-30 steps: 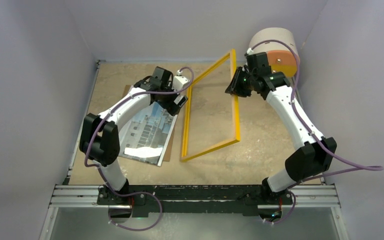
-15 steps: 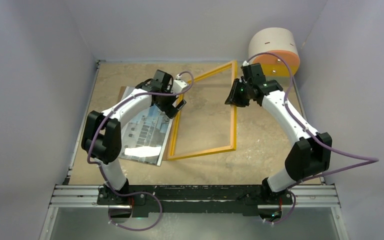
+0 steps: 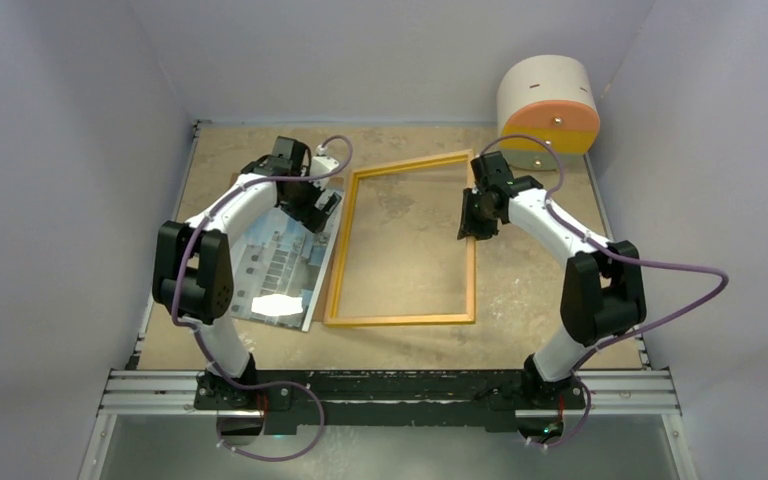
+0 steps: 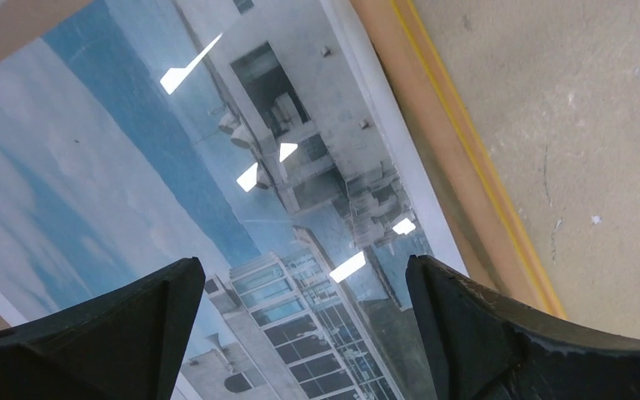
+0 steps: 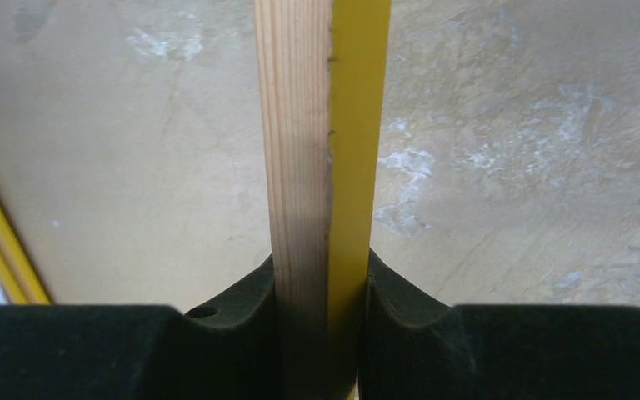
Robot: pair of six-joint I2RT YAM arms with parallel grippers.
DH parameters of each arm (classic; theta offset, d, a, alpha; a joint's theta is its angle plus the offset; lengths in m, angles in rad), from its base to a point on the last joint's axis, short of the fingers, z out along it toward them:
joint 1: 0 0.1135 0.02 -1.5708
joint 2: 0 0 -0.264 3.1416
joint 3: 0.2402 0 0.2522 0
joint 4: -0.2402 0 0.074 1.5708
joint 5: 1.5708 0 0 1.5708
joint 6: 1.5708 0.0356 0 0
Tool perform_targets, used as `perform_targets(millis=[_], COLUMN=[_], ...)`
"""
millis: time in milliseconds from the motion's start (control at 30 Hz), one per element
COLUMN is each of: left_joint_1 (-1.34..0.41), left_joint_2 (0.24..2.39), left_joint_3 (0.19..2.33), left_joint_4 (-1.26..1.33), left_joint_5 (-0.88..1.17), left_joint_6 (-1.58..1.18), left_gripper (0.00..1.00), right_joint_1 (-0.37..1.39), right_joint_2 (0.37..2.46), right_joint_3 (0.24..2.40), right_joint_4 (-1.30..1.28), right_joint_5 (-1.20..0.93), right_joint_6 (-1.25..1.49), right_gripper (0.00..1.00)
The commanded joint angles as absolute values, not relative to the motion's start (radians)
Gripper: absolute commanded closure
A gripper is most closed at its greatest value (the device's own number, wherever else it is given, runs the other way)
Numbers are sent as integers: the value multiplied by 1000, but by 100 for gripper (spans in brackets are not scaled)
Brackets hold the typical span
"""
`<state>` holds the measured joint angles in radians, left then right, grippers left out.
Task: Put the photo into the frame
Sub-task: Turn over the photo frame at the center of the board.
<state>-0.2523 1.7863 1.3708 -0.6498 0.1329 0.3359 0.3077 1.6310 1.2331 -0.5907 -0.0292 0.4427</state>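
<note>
The right end effector (image 5: 321, 287) is clamped on the right rail of the picture frame (image 5: 317, 125), with one finger on the wood-coloured back and the other on the yellow front. The left end effector (image 4: 300, 333) is spread wide with nothing between its fingers, hanging just above the photo (image 4: 175, 167). From above, the frame lies low across the middle of the tabletop (image 3: 540, 290) — I cannot tell whether the gripped rail touches the surface. The photo lies face up to the frame's left, its right edge right against the frame's left rail — outside the frame, not in it. A white-and-orange round-topped chest of drawers sits at the far right corner.
</note>
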Motion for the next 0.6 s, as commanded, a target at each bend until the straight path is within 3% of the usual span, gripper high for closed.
perform_targets(millis=[0,567], left_joint_1=[-224,-199], left_joint_2=[1732,1779], left_joint_3=[1330,1230], left_joint_4=[-629,-549], left_joint_5=[167,98], left_joint_6=[382,458], left_gripper=[0,0], right_joint_1=[316,417], right_joint_2=[1646,1793], right_joint_3=[1217,1199], right_joint_4=[-576,-548], right_joint_5=[126,387], right_joint_6=[402,389], right_gripper=[100,100])
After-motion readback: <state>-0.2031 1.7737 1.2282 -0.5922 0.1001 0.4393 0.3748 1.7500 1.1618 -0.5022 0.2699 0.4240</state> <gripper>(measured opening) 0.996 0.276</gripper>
